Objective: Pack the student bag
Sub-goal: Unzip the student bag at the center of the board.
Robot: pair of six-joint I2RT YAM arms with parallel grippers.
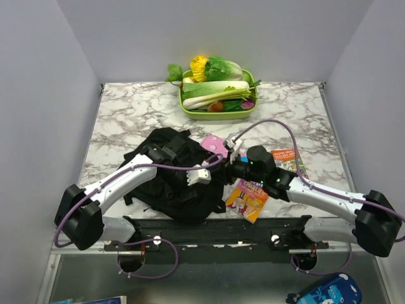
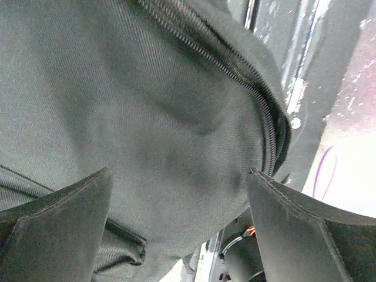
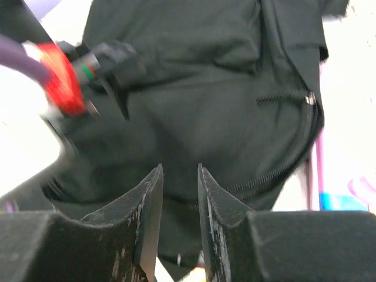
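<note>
Grey walls close a marble table (image 1: pixel 126 120), and the student bag (image 1: pixel 166 193) lies on its near left part, close to the edge where my arms are bolted. From above, its long axis runs about from 12 to 6 o'clock, a little tilted. I cannot tell which end is the mouth, but a zip (image 2: pixel 267 126) curves along the side that faces 3 o'clock.

My left gripper (image 2: pixel 180 171) hangs directly over the fabric with its jaws spread wide and nothing between them, so this arm is the nearer one. My right gripper (image 3: pixel 179 170) waits just beside the bag at 3 o'clock and looks toward 9 o'clock; its jaws stand only a narrow slit apart and hold nothing.

A colourful book (image 1: pixel 248 197) lies under my right arm, and a pink pencil case (image 1: pixel 214 144) lies at the bag's 1 o'clock
</note>
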